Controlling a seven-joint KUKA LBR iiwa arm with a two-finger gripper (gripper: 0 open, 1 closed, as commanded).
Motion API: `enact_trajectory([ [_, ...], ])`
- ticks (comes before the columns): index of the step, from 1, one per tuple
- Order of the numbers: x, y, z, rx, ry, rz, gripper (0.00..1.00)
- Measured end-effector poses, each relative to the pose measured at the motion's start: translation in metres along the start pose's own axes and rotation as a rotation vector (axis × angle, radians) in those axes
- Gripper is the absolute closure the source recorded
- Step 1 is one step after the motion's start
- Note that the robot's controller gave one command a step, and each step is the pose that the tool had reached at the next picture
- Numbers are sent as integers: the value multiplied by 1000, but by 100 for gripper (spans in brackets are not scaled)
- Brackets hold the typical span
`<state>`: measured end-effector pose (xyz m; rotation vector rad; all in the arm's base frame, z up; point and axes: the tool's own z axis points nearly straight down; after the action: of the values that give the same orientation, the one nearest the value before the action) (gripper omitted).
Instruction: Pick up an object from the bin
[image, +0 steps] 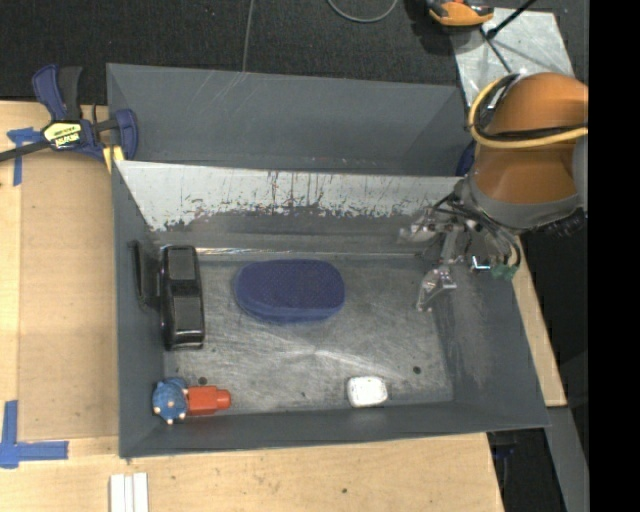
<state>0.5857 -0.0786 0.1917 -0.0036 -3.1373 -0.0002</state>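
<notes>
Pad, dk-blue oval, flat, mid bin, left of jaws

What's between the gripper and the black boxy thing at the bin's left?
In the camera view, a dark blue oval pad lies between the gripper and the black boxy thing.

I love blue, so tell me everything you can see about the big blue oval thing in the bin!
The big blue oval thing is dark blue, rounded and low, with a dull, textured top, maybe cloth. It lies flat on the bin floor near the middle, long side across the view. Nothing touches it: the black boxy thing lies apart on the view's left, the gripper apart on its right.
</notes>
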Motion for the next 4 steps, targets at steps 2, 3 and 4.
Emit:
enact_trajectory([
  [2,-36,145,90,-3,-10,57,0],
  [3,-39,179,86,1,-4,179,0],
  [4,-40,172,115,-2,11,309,0],
])
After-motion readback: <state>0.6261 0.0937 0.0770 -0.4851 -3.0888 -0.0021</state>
